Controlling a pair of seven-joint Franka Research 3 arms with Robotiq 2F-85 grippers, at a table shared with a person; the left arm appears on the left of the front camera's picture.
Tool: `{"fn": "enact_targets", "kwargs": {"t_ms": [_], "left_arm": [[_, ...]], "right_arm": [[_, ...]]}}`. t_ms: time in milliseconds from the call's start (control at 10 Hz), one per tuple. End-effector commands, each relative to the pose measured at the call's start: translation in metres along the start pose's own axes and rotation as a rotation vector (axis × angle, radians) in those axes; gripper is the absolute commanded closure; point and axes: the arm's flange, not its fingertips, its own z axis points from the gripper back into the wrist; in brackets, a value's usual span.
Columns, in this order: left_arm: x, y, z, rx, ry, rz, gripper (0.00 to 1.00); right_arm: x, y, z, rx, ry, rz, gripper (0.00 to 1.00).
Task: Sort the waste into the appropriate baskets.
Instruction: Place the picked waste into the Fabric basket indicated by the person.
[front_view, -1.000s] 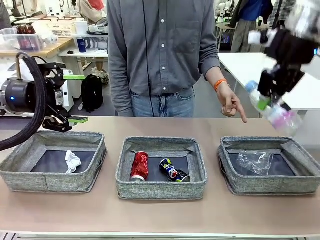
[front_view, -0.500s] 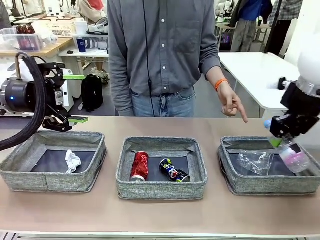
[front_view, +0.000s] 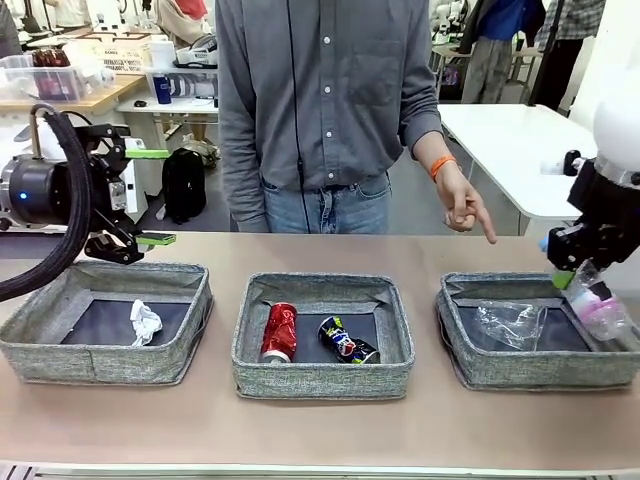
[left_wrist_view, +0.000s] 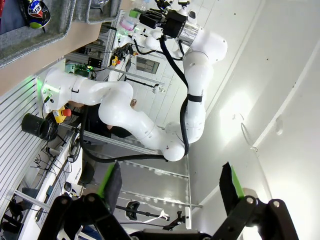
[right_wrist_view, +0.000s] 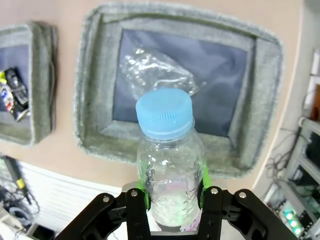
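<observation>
My right gripper (front_view: 571, 277) (right_wrist_view: 172, 192) is shut on a small blue-capped water bottle (front_view: 598, 308) (right_wrist_view: 170, 165), which hangs tilted over the right end of the right basket (front_view: 540, 375) (right_wrist_view: 95, 75). A clear plastic bag (front_view: 508, 322) (right_wrist_view: 150, 70) lies crumpled in that basket. The middle basket (front_view: 320, 380) holds a red can (front_view: 279, 332) and a dark blue-and-yellow can (front_view: 347, 341). A white paper wad (front_view: 146, 322) rests in the left basket (front_view: 30, 340). My left gripper (front_view: 152, 197) (left_wrist_view: 170, 185) stands open and empty, above the far rim of the left basket.
A person stands at the far side of the table; one hand (front_view: 465, 210) points down toward the right basket. The three baskets sit in a row along the tan table (front_view: 320, 430), with bare strips in front and behind.
My right arm has come down and to the right with the bottle, from high above the table to just over the right basket. The left arm has not moved.
</observation>
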Motion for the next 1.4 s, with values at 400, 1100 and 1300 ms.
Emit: {"fn": "enact_targets", "kwargs": {"t_ms": [400, 1100, 1300], "left_arm": [[-0.002, -0.004, -0.001, -0.004, -0.008, 0.012, 0.00], [-0.002, -0.004, -0.001, -0.004, -0.008, 0.012, 0.00], [-0.002, -0.004, -0.001, -0.004, -0.008, 0.012, 0.00]], "right_arm": [[0.031, -0.047, -0.019, -0.125, -0.068, -0.118, 0.58], [0.024, -0.047, -0.023, -0.101, -0.114, -0.136, 0.00], [0.025, -0.043, -0.018, -0.092, -0.133, -0.127, 0.00]]}}
